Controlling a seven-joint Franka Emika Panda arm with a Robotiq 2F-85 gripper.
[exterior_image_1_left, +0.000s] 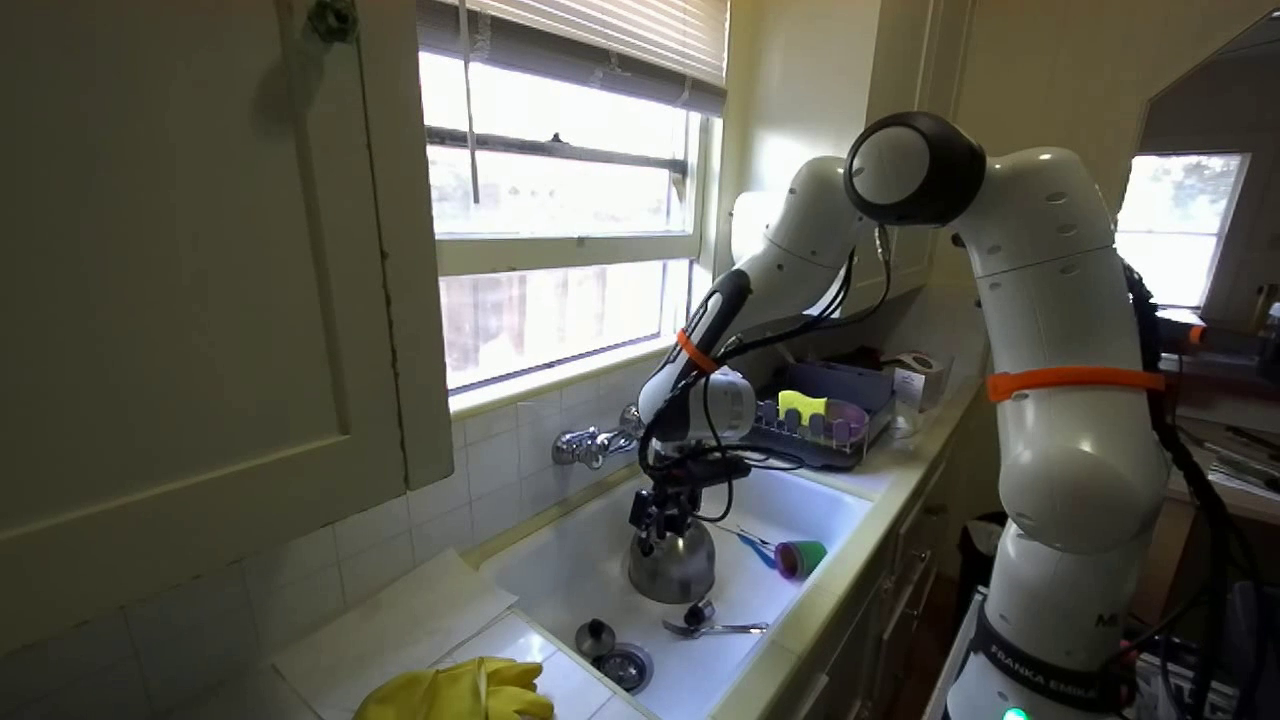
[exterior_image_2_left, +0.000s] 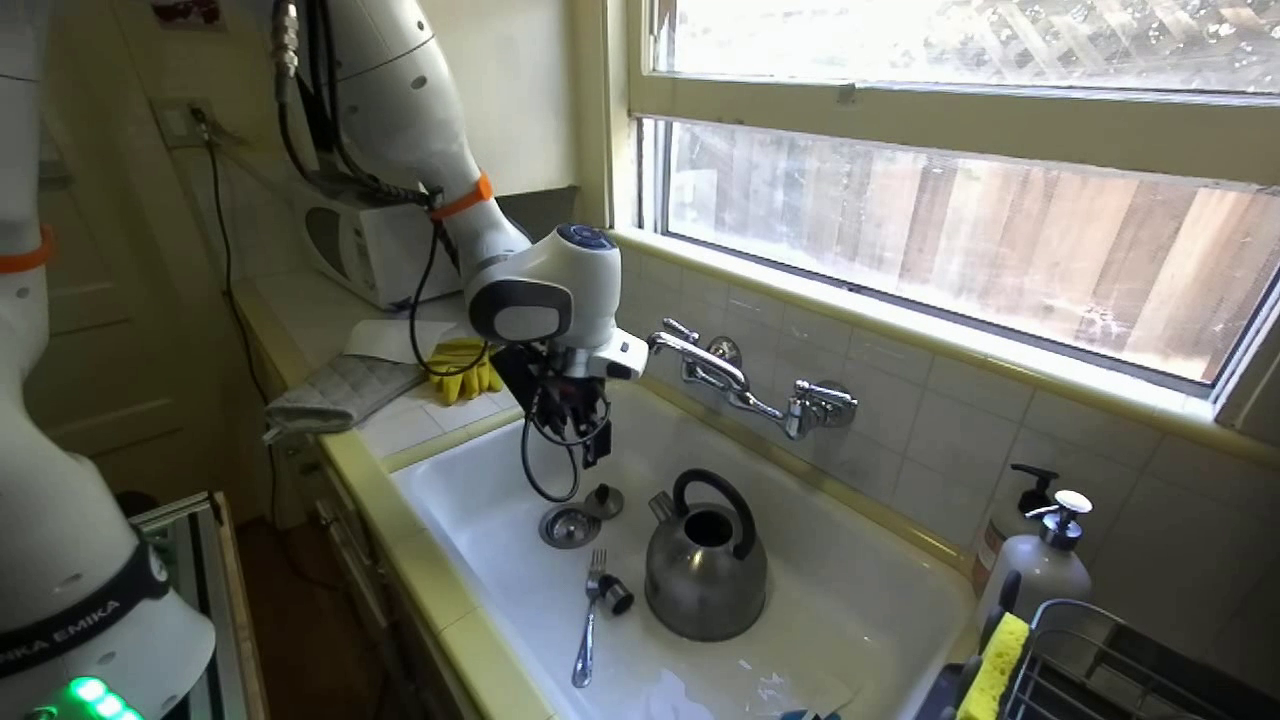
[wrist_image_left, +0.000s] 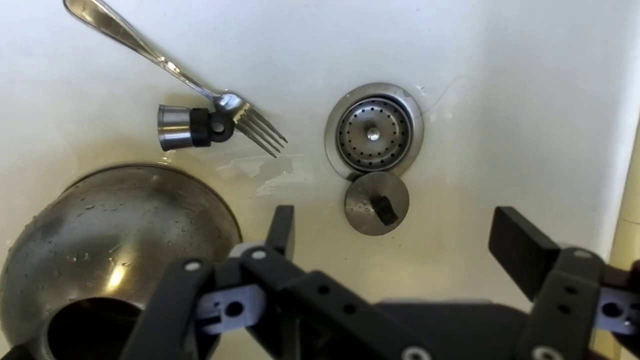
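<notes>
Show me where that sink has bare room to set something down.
Two patches of sink floor look bare: between kettle and pump bottles, and between drain and yellow gloves. It's crowded around the fork, metal cap and kettle, where the small lid meets the drain, and by the cup and blue utensil.

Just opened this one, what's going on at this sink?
A robot arm has its end effector above the sink, open and holding nothing. In the wrist view, a small round metal lid with a black knob shows between the open fingers; it lies at the edge of the drain strainer. A kettle stands upright in the sink with its top opening uncovered. Near it lie a fork and a small metal-and-black piece.
</notes>
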